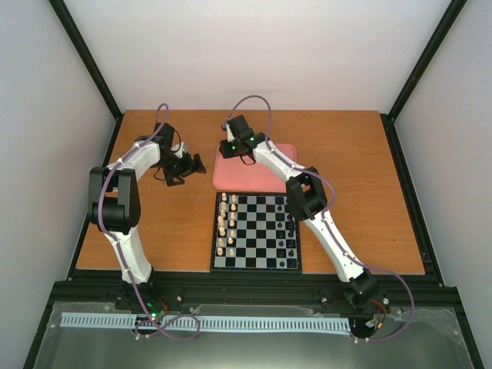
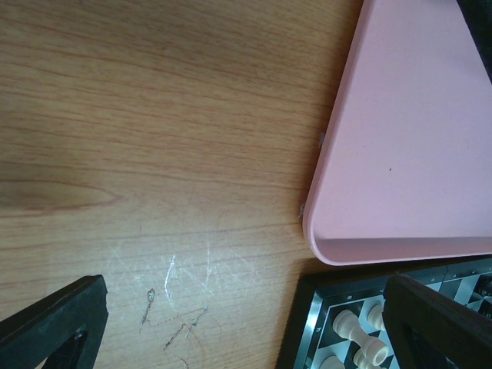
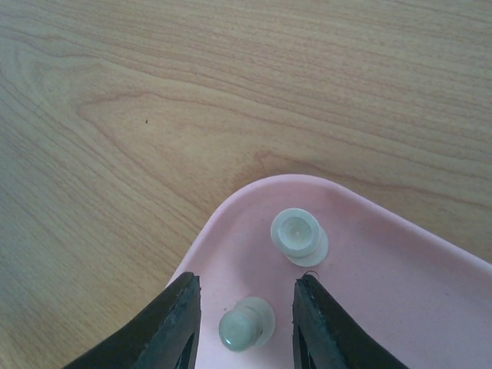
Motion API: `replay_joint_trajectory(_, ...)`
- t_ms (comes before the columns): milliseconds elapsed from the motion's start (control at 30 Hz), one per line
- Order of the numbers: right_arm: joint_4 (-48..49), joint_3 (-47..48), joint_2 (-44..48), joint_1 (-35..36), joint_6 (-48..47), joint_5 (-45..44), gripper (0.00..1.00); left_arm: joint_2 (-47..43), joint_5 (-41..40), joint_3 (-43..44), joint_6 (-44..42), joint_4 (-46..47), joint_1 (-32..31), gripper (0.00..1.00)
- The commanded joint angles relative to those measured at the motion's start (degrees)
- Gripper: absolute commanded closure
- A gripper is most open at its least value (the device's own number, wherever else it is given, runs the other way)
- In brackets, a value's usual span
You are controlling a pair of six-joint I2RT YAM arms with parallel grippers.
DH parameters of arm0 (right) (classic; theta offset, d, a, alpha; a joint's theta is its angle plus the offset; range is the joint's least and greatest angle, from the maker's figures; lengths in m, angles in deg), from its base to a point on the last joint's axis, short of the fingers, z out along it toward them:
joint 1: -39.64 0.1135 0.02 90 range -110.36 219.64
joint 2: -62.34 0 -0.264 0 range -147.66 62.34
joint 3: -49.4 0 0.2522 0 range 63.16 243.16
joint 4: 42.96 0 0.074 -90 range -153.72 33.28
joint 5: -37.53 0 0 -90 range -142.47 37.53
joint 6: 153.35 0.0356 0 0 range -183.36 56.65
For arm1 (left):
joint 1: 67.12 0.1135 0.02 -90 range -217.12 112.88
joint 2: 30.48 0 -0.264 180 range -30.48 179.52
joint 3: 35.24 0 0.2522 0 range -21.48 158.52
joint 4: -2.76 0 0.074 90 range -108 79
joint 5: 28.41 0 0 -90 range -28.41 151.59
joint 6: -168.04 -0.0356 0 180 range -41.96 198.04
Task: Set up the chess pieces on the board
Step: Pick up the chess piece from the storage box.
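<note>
Step in hand: pick-up of a pale piece (image 3: pixel 246 324) off the pink tray (image 3: pixel 400 307); right jaws spread, one on either side of it at the tray's 10 o'clock corner; gaps show on both sides, nothing pinched yet; whether it stands upright or tipped I cannot tell. A second pale piece (image 3: pixel 300 234) sits just beside it at 1 o'clock, outside the jaws. The tray lies at 12 o'clock of the board (image 1: pixel 257 231); on the board, pale pieces (image 1: pixel 226 227) stand in a double file along the 9 o'clock edge, black pieces (image 1: pixel 290 231) along the 3 o'clock edge; the task looks nearly done, with only these two seen off-board. Left jaws spread wide and empty, over bare worktop (image 2: pixel 154 115) at 9 o'clock of the tray. Next move calls for: a squeeze on the tiny piece without knocking its neighbour; a straight lift; a carry toward 6 o'clock to a free square in the pale files; which square is free is too small to tell.
</note>
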Motion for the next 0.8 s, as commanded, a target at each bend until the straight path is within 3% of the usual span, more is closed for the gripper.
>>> replay_joint_trajectory(0,-0.4,1.73,-1.59,-0.18,-0.11,0.11,0.66,0.87,0.72,2.13,-0.41,-0.06,0.17,0.0)
replay_joint_trajectory(533,-2.23,0.72,1.72,-0.18,-1.53,-0.52,0.92,0.67,0.18,1.62,-0.48,0.06,0.17,0.0)
replay_joint_trajectory(767,-1.48,-10.88,15.16,1.58,-4.5,-1.99,0.95,0.32,-0.31,2.1,-0.73,-0.36,0.12,0.0)
